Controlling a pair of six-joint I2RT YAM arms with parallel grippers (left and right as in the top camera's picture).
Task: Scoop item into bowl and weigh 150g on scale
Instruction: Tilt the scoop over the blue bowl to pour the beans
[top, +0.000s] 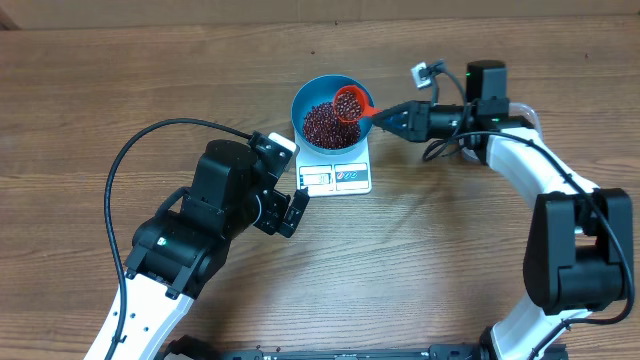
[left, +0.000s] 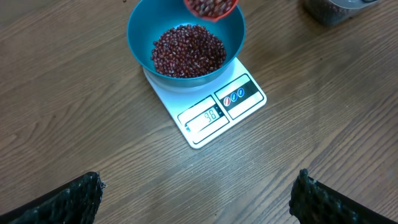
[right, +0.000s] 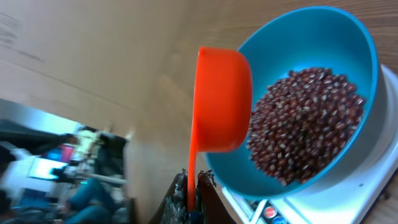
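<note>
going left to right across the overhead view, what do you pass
left gripper, open → blue bowl → right gripper, shut on the scoop handle

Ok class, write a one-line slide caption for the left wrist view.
Bright blue bowl of small dark red-brown beans on a flat white kitchen scale, an orange-red scoop above its rim.

The black two-finger left gripper (top: 289, 178) stands with its jaws spread wide and nothing between them, its textured black fingertips (left: 65, 200) far apart. The black-and-white left arm (top: 175, 250) stretches straight back behind the claw. The black right gripper (top: 388, 118) is clamped tight on the thin handle of a bright orange-red plastic scoop (right: 221, 102), whose cup juts ahead of the claw. The white-and-black right arm (top: 530, 165) curves away behind it
</note>
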